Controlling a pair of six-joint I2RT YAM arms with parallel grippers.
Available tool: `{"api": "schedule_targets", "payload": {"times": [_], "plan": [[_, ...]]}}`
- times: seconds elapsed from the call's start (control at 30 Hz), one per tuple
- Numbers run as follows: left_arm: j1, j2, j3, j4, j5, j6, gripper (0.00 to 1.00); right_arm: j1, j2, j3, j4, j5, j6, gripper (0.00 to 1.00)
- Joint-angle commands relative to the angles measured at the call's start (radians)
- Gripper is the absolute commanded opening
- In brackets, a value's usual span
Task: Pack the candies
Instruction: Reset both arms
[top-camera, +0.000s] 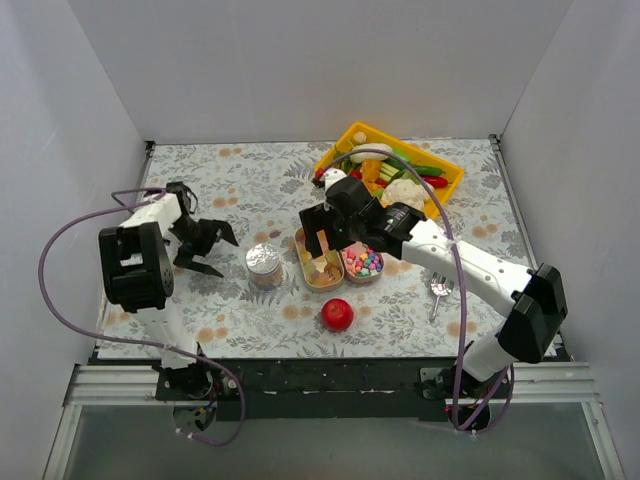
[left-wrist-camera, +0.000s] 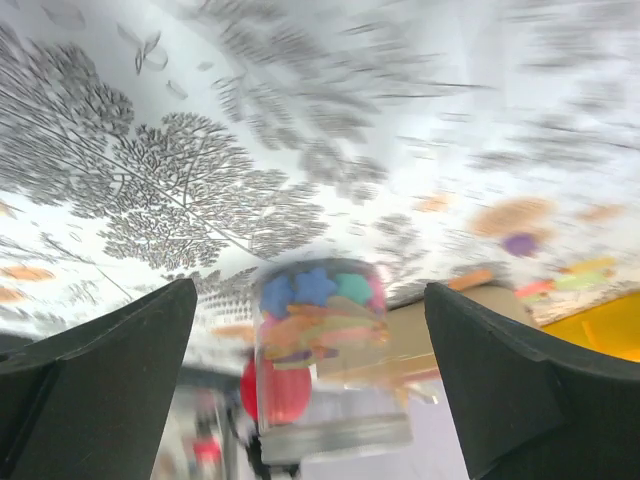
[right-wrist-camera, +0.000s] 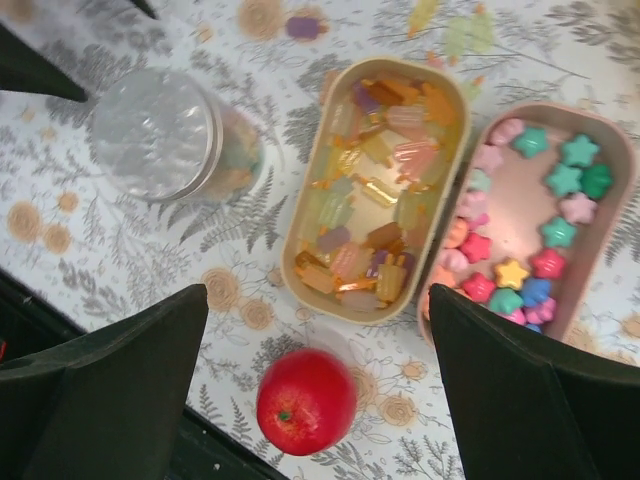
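- Jaws of the right gripper (right-wrist-camera: 318, 295) stand wide apart and hold nothing; its dark fingers frame the lower corners of the wrist view; the candies (right-wrist-camera: 375, 205) lie straight below, in the gap between them
- those candies are amber, orange and pale yellow pieces heaped in the beige oval tub (right-wrist-camera: 292, 210); in the top view the tub's long axis runs away from the robot; in the right wrist view it lies across the line on which the fingers would close, so the jaws span its short width, not its length
- a pink tub (right-wrist-camera: 525, 195) of star pieces sits hard against the beige one or just beside it, I cannot tell which; the red ball (right-wrist-camera: 305, 400) lies beside the beige tub's end, apart from it
- the left gripper (top-camera: 210, 250) also has its jaws apart and empty; it faces the jar (top-camera: 264, 265), near but not touching; the jar stands between it and the candies
- the right arm is much the nearer, to my eye; a straight descent should meet the pieces; they are small and jumbled, so a narrower opening looks wise
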Motion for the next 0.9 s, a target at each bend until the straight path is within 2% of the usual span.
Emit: {"api": "schedule_targets", "payload": {"times": [0.0, 0.03, 0.07, 0.13, 0.2, 0.47, 0.57, 0.7, 0.87], "plan": [[0.014, -0.236, 0.166, -0.002, -0.288, 0.129, 0.98, -0.049, -0.052, -0.012, -0.05, 0.189, 0.089, 0.99], [0.016, -0.27, 0.219, 0.007, -0.356, 0.193, 0.98, -0.054, -0.049, -0.014, -0.065, 0.203, 0.097, 0.99], [0.016, -0.305, 0.232, 0.026, -0.366, 0.225, 0.98, -0.063, -0.046, -0.014, -0.083, 0.226, 0.099, 0.98], [0.014, -0.455, 0.197, 0.143, -0.334, 0.32, 0.98, -0.064, -0.047, -0.026, -0.11, 0.249, 0.097, 0.98], [0.014, -0.605, 0.147, 0.264, -0.245, 0.357, 0.98, -0.064, -0.072, -0.055, -0.111, 0.296, 0.118, 0.98], [0.013, -0.695, 0.005, 0.29, -0.13, 0.457, 0.98, -0.08, -0.268, -0.29, -0.018, 0.497, 0.212, 0.99], [0.014, -0.705, -0.015, 0.3, -0.11, 0.468, 0.98, -0.097, -0.323, -0.313, -0.022, 0.552, 0.229, 0.98], [0.014, -0.696, -0.03, 0.311, -0.103, 0.482, 0.98, -0.107, -0.369, -0.333, -0.05, 0.596, 0.238, 0.98], [0.014, -0.675, -0.03, 0.328, -0.083, 0.483, 0.98, -0.138, -0.423, -0.377, -0.012, 0.574, 0.223, 0.99]]}}
